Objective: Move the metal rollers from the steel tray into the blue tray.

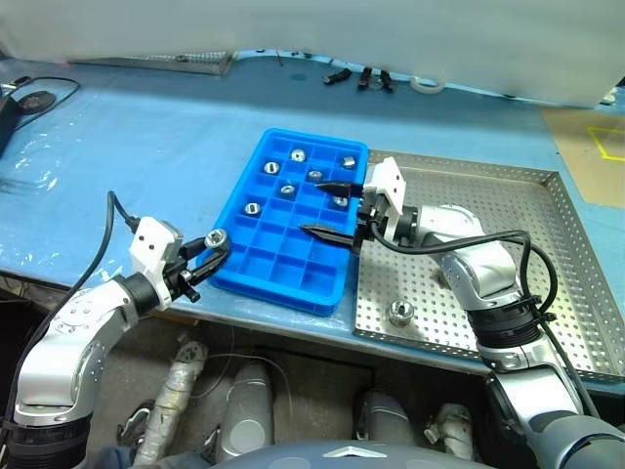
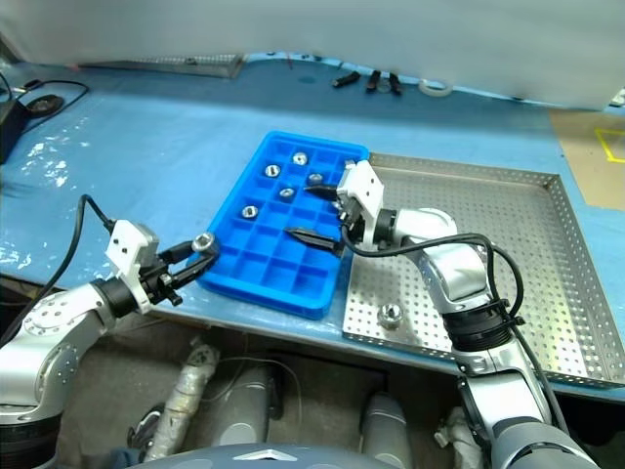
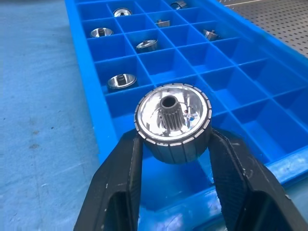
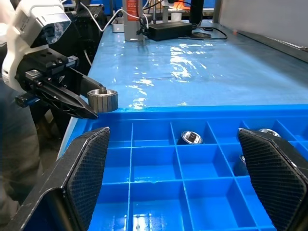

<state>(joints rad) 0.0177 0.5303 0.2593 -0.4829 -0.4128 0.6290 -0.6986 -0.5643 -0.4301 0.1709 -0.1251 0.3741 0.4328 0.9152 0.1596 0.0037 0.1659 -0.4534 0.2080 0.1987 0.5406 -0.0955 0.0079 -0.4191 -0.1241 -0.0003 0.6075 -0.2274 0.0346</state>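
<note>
A: From the head view, we have the left end effector [image 1: 213,246] at lower left of the frame, clamped on one of the metal rollers [image 1: 216,236], just off the near-left corner of the blue tray [image 1: 256,268]. Seven rollers already sit in its upper compartments; one more roller [image 1: 398,313] lies low on the steel tray [image 1: 547,283], right of centre.

B: And our right end effector [image 1: 337,208]?

A: Fingers spread wide and holding nothing, hovering over the blue tray's right side at mid-frame. We judge this the carry-and-place step: we need the left one brought over an empty cell, then opened.

B: Left wrist view?

A: The roller [image 3: 172,122] is pinched between both black fingers [image 3: 118,185], hole facing us, above the tray's near rim with empty cells just beyond.

B: Right wrist view?

A: Its own pads [image 4: 89,166] stand far apart over the grid; the other arm and its roller [image 4: 102,99] show at upper left.

B: Obstacles?

A: Mainly our own right arm across the tray. Small black tools and a tape ring [image 1: 428,85] lie far up the counter [image 1: 146,147], well clear.
</note>
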